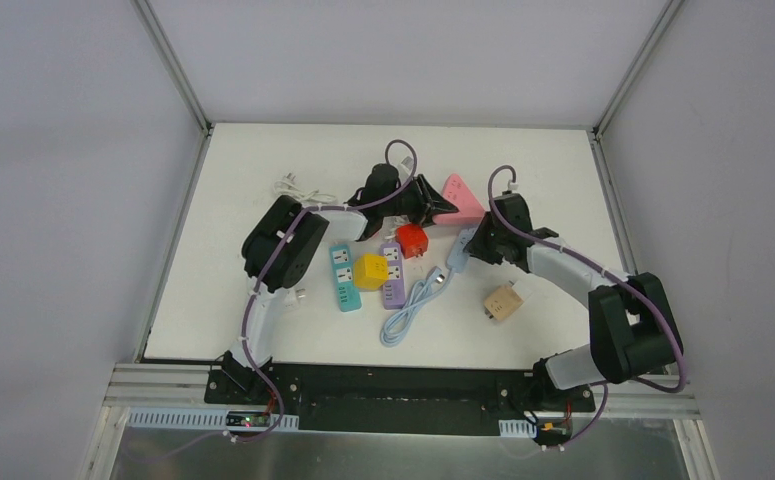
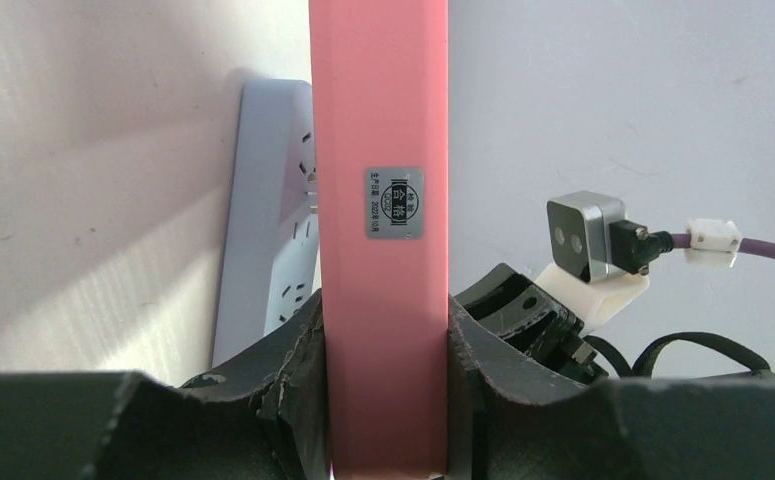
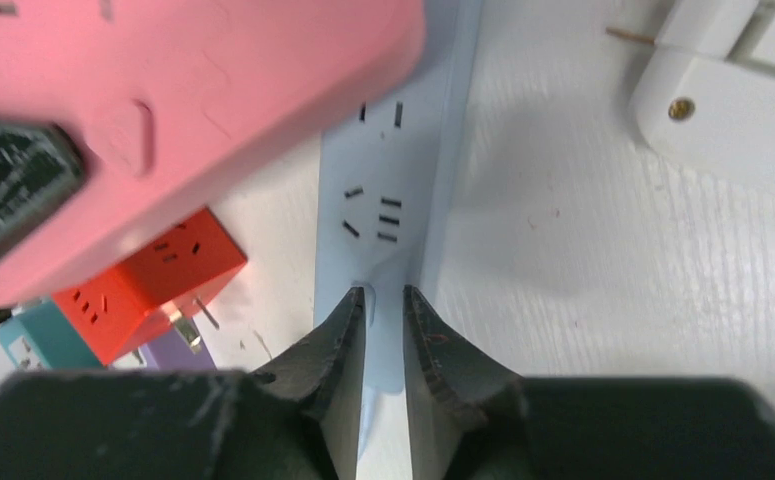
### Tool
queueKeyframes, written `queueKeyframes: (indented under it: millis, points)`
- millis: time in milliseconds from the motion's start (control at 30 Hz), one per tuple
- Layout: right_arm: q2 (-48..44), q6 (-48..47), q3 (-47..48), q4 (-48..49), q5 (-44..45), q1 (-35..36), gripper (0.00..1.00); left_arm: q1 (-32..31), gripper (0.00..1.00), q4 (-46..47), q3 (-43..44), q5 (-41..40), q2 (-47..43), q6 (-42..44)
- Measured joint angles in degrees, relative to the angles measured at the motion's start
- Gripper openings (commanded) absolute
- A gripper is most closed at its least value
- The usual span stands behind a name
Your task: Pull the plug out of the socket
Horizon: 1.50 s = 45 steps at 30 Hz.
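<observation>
The left jaws are closed on two opposite faces of the pink plug [image 2: 378,120], and the right jaws are drawn narrow, with the near end of the pale blue socket strip [image 3: 383,170] below them as it lies on the white counter [image 1: 553,180]. In the overhead view the pink plug is seen at 12 o'clock from the strip's near end, partly over it, and whether its pins are seated cannot be told. A red cube adapter [image 3: 153,280] is set just at 9 o'clock of the strip, and a tan adapter [image 1: 503,301] at 5 o'clock, apart
</observation>
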Motion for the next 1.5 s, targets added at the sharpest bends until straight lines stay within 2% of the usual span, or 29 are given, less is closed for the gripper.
queueKeyframes:
  millis: [267,367,533,867,967,1167,1200,1400,1500]
  points:
    - [-5.40,-0.98,4.42,-5.53,-7.43,-5.29,0.46,1.64,0.00,-3.13,-1.27,-0.26,-4.66,1.31]
    - [-8.50,-1.20,4.79,-5.66,-9.42,-6.75,0.49,2.73,0.00,-3.63,-3.19,-0.24,-7.13,1.86]
    - [-11.98,-1.14,4.63,-6.80,-12.26,-7.85,0.51,7.15,0.00,-3.80,-8.87,-0.22,-12.41,2.64]
    - [-12.81,-0.52,1.42,-8.31,-15.89,-8.48,0.51,23.98,0.00,-4.70,-24.48,0.66,-25.29,5.46]
    - [-12.81,-0.28,1.42,-8.24,-16.55,-8.48,0.51,26.69,0.00,-8.31,-25.09,-0.15,-25.79,7.15]
    - [-12.81,-0.04,1.42,-8.20,-17.07,-8.48,0.52,26.84,0.00,-14.78,-21.27,-2.10,-22.56,9.84]
    - [-12.81,-0.04,1.42,-8.20,-17.11,-8.48,0.52,26.82,0.02,-15.72,-19.37,-2.16,-21.16,10.12]
    - [-13.40,-0.04,1.42,-8.28,-17.14,-8.66,0.52,26.47,0.28,-19.10,-9.29,-2.62,-13.81,11.72]
    - [-13.44,-0.04,1.42,-8.33,-17.14,-8.76,0.52,25.94,0.45,-21.64,-5.95,-3.19,-11.10,12.87]
